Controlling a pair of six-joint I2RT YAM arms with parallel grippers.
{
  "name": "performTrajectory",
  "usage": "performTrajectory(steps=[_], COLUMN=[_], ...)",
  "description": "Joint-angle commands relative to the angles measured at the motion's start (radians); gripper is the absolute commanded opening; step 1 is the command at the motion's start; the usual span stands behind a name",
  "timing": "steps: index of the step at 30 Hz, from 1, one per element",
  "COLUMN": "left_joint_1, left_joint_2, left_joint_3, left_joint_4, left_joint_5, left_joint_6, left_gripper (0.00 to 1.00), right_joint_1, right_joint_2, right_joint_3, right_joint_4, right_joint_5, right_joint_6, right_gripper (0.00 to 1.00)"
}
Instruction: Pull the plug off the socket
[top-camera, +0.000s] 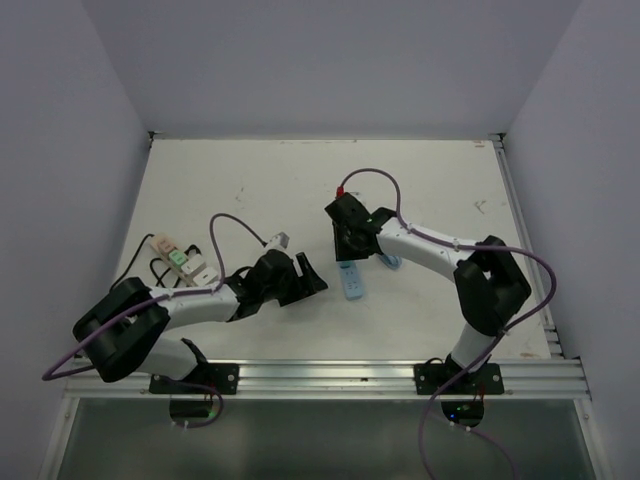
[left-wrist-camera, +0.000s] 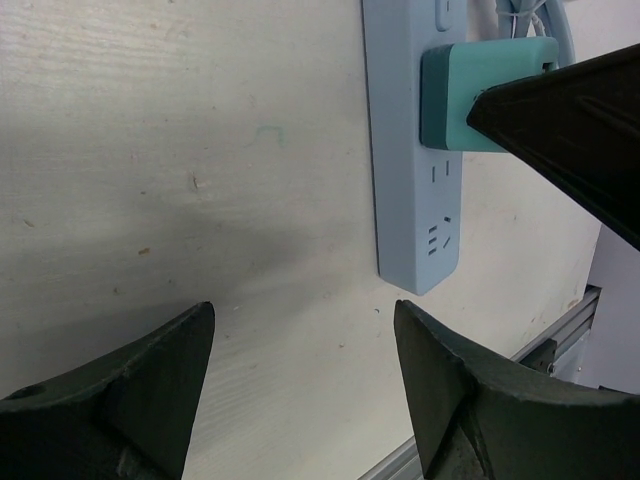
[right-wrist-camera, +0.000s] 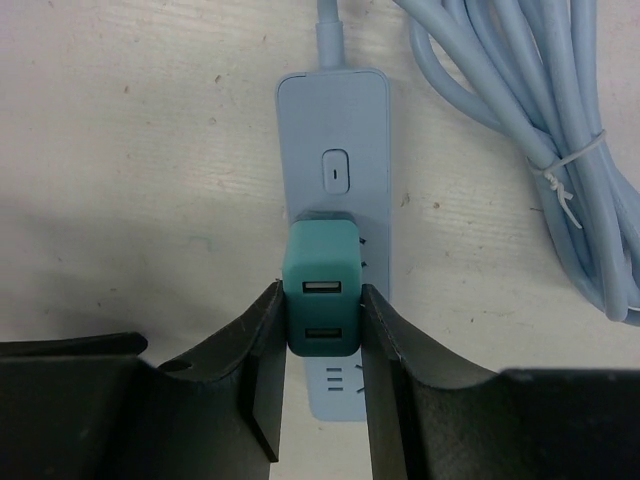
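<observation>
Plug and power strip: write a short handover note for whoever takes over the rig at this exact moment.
Right tool: closed on both sides of the green plug.
Left tool: open and empty, over the table next to the free end of the power strip.
Things: the plug sits in the blue power strip, which lies flat on the table.
Done: the plug is gripped.
Left: pull the plug straight out. Nothing holds the power strip down, so it may lift with the plug.
</observation>
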Motion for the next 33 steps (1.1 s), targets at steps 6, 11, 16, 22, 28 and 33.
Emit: performTrajectory(steps=[6, 11, 16, 22, 28, 33], left_joint_1=[0.003, 0.002, 0.0, -0.004, -0.004, -0.007], left_joint_2=[0.091, 0.144, 0.22, 0.312, 0.36, 0.389], left_joint_3=[0.077, 0.113, 0.166, 0.212, 0.236, 0.244], left_joint_4=[0.089, 0.112, 0.139, 0.159, 0.156, 0.147], left_joint_5=[0.067, 0.101, 0.132, 0.158, 0.164, 0.165], left_joint_6=[0.006, -0.015, -0.043, -0.074, -0.078, -0.075], left_gripper=[0.78, 0.78, 0.78, 0.76, 0.68, 0.56], right_joint_1=[-0.02, -0.067, -0.133, -0.187, -0.242, -0.275], right_joint_2=[-0.064, -0.094, -0.121, -0.136, -0.136, -0.139], right_joint_3=[-0.099, -0.16, -0.238, -0.278, -0.365, -0.427], right_joint_4=[0.12, 0.166, 0.226, 0.249, 0.335, 0.398], right_joint_5=[-0.111, -0.163, -0.24, -0.281, -0.373, -0.432], right_joint_6=[0.098, 0.135, 0.169, 0.173, 0.221, 0.247], right_gripper=[0.0, 0.0, 0.0, 0.0, 0.0, 0.0])
